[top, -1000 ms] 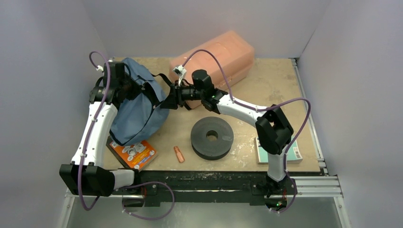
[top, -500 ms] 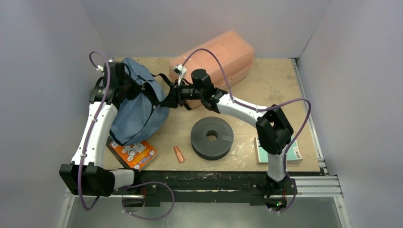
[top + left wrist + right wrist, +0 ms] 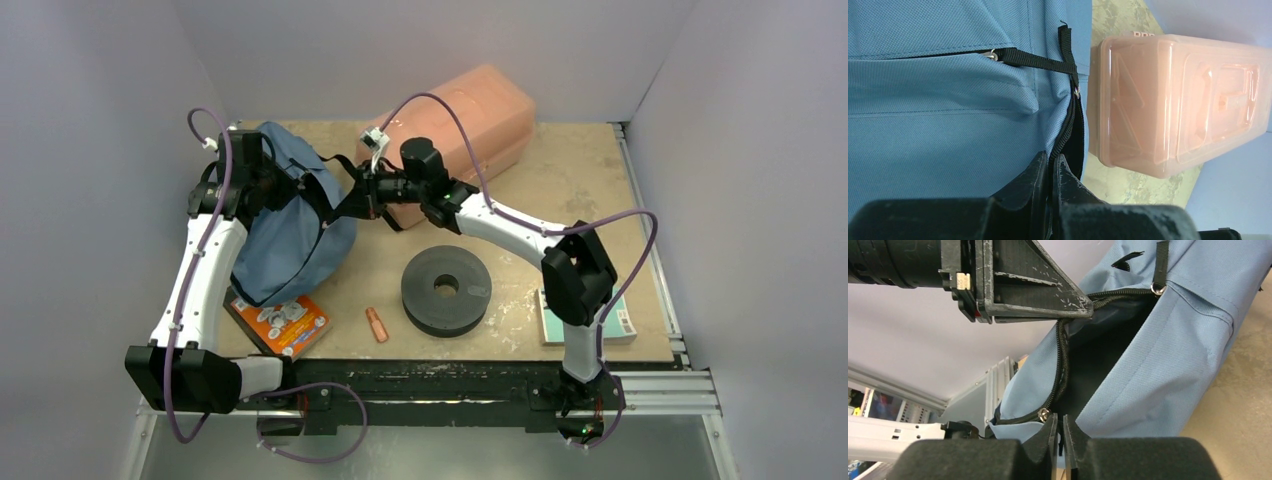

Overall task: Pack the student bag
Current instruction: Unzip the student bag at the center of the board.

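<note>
Tabletop (image 3: 575,175): left pincer (image 3: 1051,160), right pincer (image 3: 1060,420), tight on student bag (image 3: 290,240)

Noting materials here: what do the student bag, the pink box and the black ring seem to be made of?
The student bag: woven synthetic-looking fabric, matte; fine weave and stitched seams show, with black webbing and zipper. The pink box: rigid moulded plastic, translucent and glossy, with embossed panels. The black ring: matte, possibly rubber or foam; the view leaves that open.

No legible text anywhere; print on the orange booklet (image 3: 283,322) too small
</note>
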